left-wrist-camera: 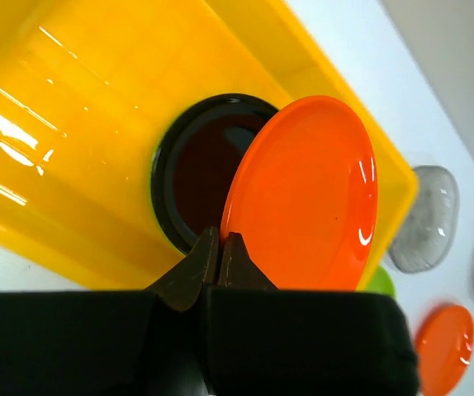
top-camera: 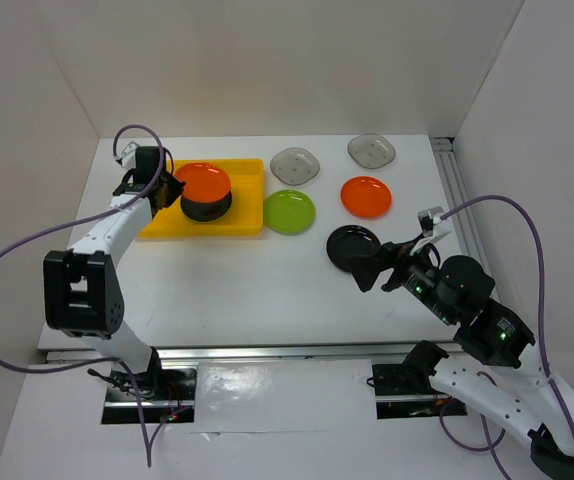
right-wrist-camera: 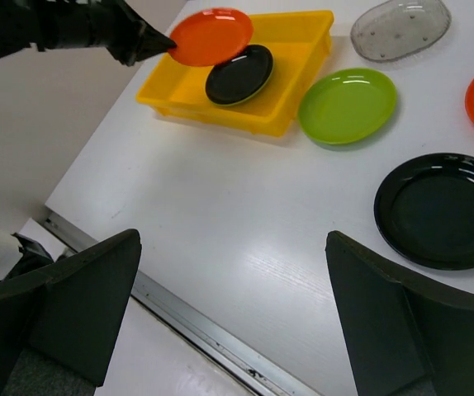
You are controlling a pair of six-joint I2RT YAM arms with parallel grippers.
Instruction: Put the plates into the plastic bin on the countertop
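1. Top external: the left jaws are pinched shut on the rim of an orange plate (top-camera: 203, 181). They hold it over the yellow bin (top-camera: 250, 168), above a black plate (top-camera: 207, 209) lying inside. The right jaws stand wide apart and empty near a second black plate (top-camera: 350, 243) on the table (top-camera: 247, 285).
2. Left wrist: the gripped orange plate (left-wrist-camera: 303, 198) is steeply tilted and partly covers the black plate (left-wrist-camera: 191, 169) in the bin (left-wrist-camera: 72, 115). This looks like the drop-off. The next move calls for lowering and levelling the plate, then letting go.
3. Right wrist: the loose black plate (right-wrist-camera: 443, 210) lies ahead and to the right, with a lime plate (right-wrist-camera: 348, 106) beyond it. The black plate is probably the next pick, and its low rim calls for an edge grip.
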